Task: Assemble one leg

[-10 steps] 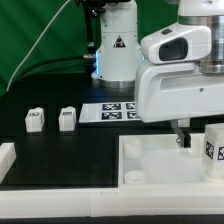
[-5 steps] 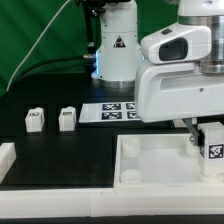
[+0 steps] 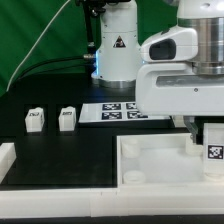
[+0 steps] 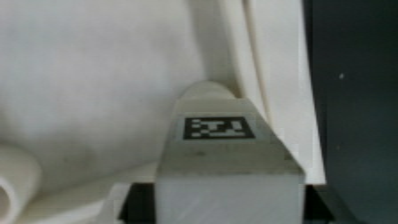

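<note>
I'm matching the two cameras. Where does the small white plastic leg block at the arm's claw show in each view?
Exterior view: the small white plastic leg block is at the exterior view's right edge, under the arm, over the large white square tray.
Wrist view: the leg block stands in the middle, tag toward the camera.
Shared landmark: the block's black-and-white square tag.

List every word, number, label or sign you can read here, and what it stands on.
No words or numbers can be read.
Black warning triangle, symbol inside too small to read: on the white robot base.
Black-and-white square tags, patterns not text: on the marker board, two loose legs, and the leg at the exterior view's right.
</note>
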Robot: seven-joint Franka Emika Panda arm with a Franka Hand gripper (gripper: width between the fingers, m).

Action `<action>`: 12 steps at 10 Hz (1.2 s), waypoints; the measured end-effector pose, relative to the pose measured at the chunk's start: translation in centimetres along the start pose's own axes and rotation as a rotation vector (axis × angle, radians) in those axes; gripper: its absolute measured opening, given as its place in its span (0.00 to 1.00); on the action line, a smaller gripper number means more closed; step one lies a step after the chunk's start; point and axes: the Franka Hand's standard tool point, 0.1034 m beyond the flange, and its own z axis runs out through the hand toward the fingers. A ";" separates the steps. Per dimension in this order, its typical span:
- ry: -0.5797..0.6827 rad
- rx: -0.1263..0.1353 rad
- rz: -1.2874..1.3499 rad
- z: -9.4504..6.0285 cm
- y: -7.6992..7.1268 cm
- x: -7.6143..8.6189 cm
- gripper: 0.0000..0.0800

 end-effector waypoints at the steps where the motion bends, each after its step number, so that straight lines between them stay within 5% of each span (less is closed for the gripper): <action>1: 0.002 -0.001 0.126 0.0 -0.1 0.0 0.37; 8: -0.006 0.006 0.930 0.1 -0.2 -0.2 0.37; 9: -0.006 0.006 0.925 0.1 -0.2 -0.2 0.48; 10: -0.006 0.006 0.908 0.1 -0.2 -0.2 0.48; 11: -0.006 0.007 0.856 0.1 -0.2 -0.2 0.70; 12: -0.006 0.007 0.854 0.1 -0.2 -0.2 0.70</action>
